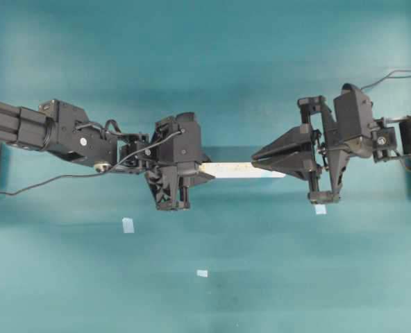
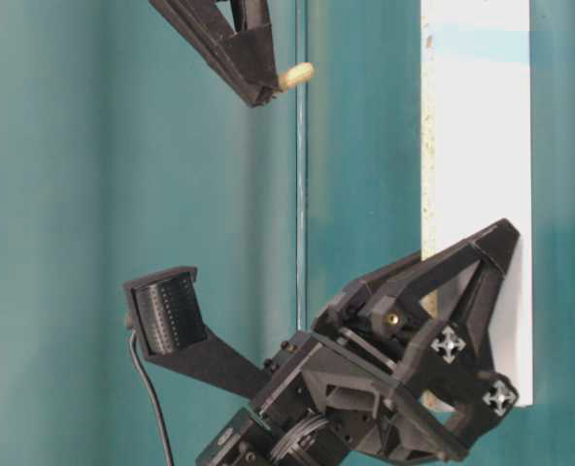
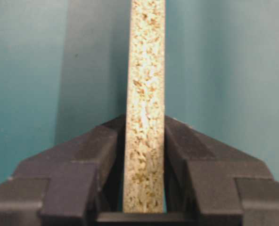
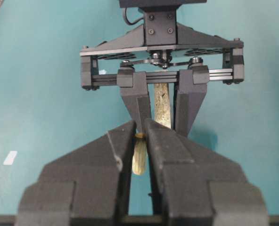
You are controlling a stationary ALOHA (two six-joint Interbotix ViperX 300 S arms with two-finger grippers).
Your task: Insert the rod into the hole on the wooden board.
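My left gripper [image 1: 204, 171] is shut on one end of the wooden board [image 1: 226, 168], a pale speckled strip held edge-up above the table. The board fills the gap between the jaws in the left wrist view [image 3: 146, 94]. My right gripper [image 1: 255, 159] is shut on the rod [image 4: 140, 157], a short cream peg that pokes out past the fingertips [image 2: 297, 74]. The rod hangs apart from the board [image 2: 477, 175], level with the end that bears the light-blue patch [image 2: 482, 44]. The hole does not show in any view.
Small pale-blue tape squares lie on the teal table [image 1: 296, 277], one at the left [image 1: 128, 225], one at the front middle [image 1: 202, 273] and one under the right arm [image 1: 320, 209]. Both arms meet near the table's middle.
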